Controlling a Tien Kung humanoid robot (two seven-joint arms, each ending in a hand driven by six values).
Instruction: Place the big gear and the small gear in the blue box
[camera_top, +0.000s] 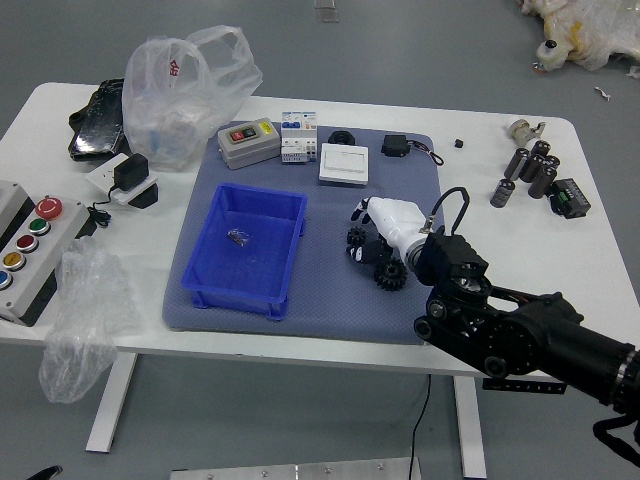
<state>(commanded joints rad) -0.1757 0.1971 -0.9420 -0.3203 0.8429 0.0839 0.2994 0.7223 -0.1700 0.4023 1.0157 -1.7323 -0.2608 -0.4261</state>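
In the head view, reached in from the right over the white worktop (535, 250) with the right hand (400, 228), pointed down and left, low at the grey mat (335, 305). Had the small gear (356, 237) just to the left of the hand's lower end and the big gear (390, 275) just on the near side of it, both black, both on the mat and outside the blue box (275, 305). Could not tell how far open the hand was, nor whether it had hold of either gear. Had the blue box on the same mat, left of the hand and apart from it, with a small shiny item (238, 237) inside. Saw a white square box (344, 165) beyond the hand and a little left, a black block with a cord (397, 145) straight beyond, and a grey device (248, 143) farther left. Saw dark cylinders (540, 170) well to the right and beyond, and a button panel (35, 250) far left of the hand. Showed only a dark tip of the left hand (45, 473) at the lower left edge, well away from the right one, too little to tell its state.
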